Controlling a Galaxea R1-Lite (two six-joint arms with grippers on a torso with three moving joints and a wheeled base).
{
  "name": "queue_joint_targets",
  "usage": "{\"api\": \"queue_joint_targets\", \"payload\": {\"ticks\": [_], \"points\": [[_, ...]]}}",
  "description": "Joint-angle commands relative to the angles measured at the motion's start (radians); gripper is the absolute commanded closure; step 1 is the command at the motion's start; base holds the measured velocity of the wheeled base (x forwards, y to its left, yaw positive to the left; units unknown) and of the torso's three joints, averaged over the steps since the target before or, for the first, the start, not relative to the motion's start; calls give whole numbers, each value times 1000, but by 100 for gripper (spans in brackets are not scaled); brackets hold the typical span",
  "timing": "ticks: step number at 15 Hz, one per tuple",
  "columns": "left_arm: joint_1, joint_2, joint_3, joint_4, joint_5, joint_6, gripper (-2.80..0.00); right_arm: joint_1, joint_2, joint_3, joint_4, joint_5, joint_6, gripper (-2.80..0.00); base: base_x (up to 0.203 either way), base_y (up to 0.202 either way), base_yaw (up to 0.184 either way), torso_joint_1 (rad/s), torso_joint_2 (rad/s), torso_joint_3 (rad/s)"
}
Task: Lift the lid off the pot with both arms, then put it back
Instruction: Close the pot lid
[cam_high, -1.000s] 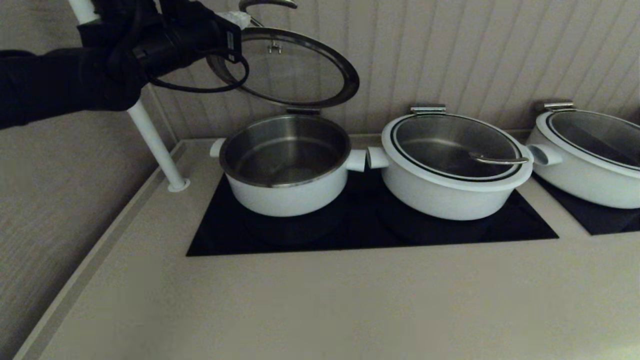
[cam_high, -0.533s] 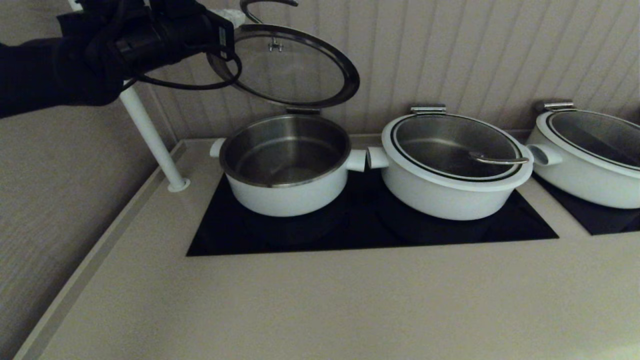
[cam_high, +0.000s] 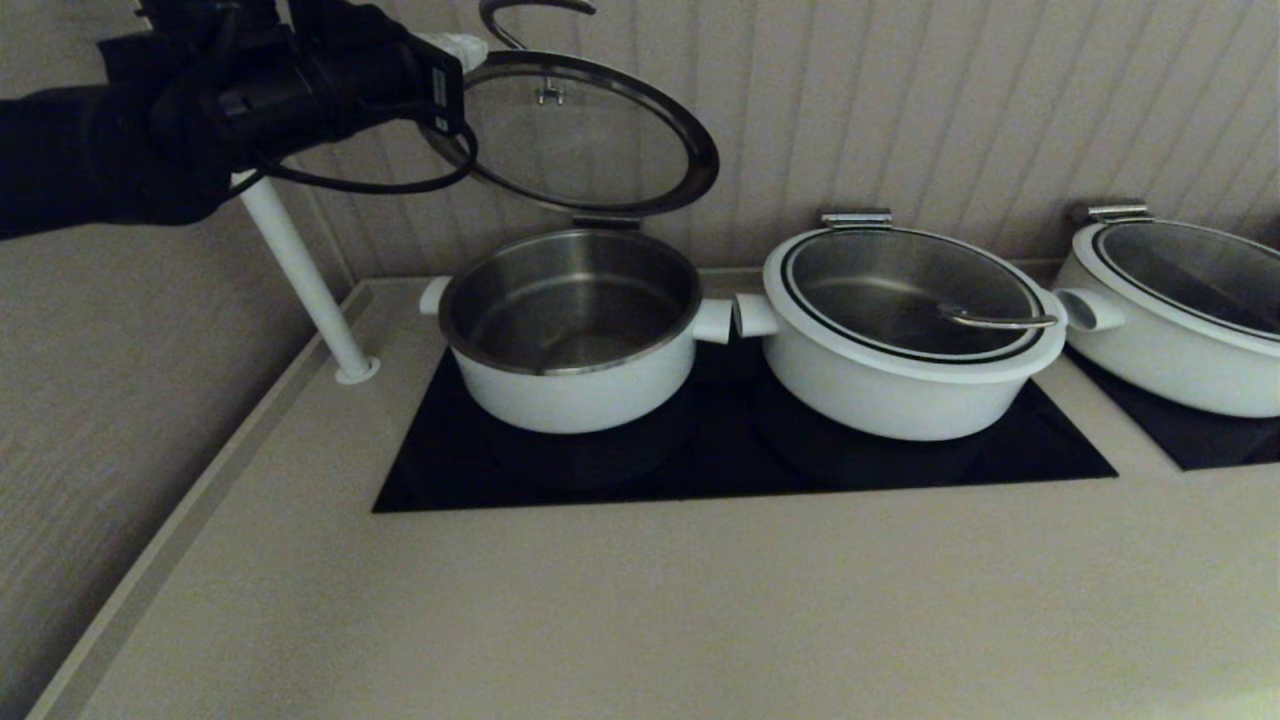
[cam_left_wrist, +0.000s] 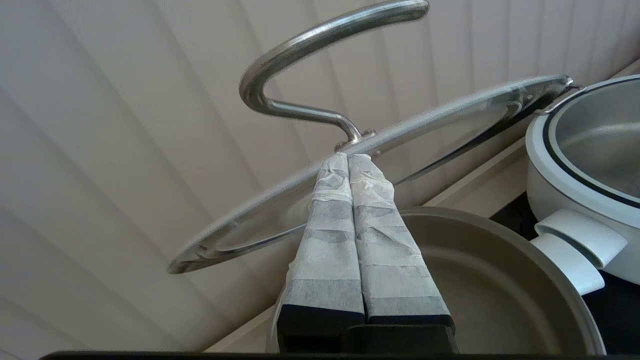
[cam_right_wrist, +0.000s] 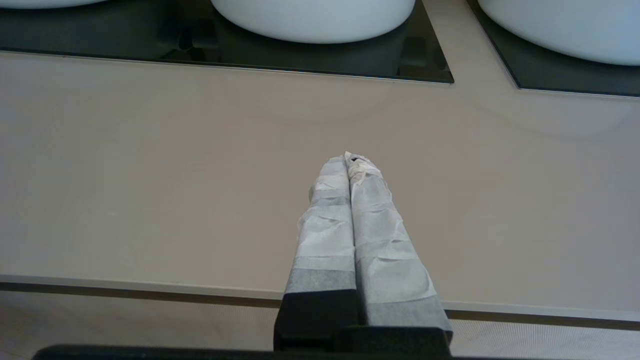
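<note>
I am working with the left gripper (cam_left_wrist: 348, 159) raised high at the back left of the scene, above and behind the pot (cam_high: 570, 330). Its two tape-wrapped fingers (cam_left_wrist: 332, 220) are pressed together with no gap between them, and their tips touch the lid (cam_high: 590, 135) close to where the steel loop handle (cam_left_wrist: 320, 55) joins the glass. They do not seem to clamp anything; I judge the lid is standing open by itself on its hinge.

The lid is tilted steeply open. Its far edge sits low at the pot's back rim, where a small metal fitting shows, and its near edge is up in the air. The pot stands open on the black cooktop (cam_high: 740, 450), its steel inside bare. Just to its right sits a wider white pot (cam_high: 900, 340) with its own lid down, and a third pot (cam_high: 1180, 310) is at the far right.

The right gripper (cam_right_wrist: 350, 165) is out of the head view. Its wrist camera shows it hovering low over the bare tabletop (cam_right_wrist: 150, 175), near the front edge, fingers closed on nothing.

By my reading, the lifting half is done and the lid is at or near its highest point. The next move is the return: I need to bring the left arm down slowly, so the lid swings onto the rim without slipping off the fingertips and dropping.
</note>
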Motion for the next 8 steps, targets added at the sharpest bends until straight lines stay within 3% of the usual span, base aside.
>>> {"api": "queue_joint_targets", "payload": {"ticks": [1, 8], "points": [[0, 6, -2, -4, -3, -1, 0, 0, 1, 0, 0, 0, 1, 0, 0, 0, 0, 0, 0, 0], [0, 76, -128, -5, 2, -7, 0, 0, 1, 0, 0, 0, -1, 0, 0, 0, 0, 0, 0, 0]]}}
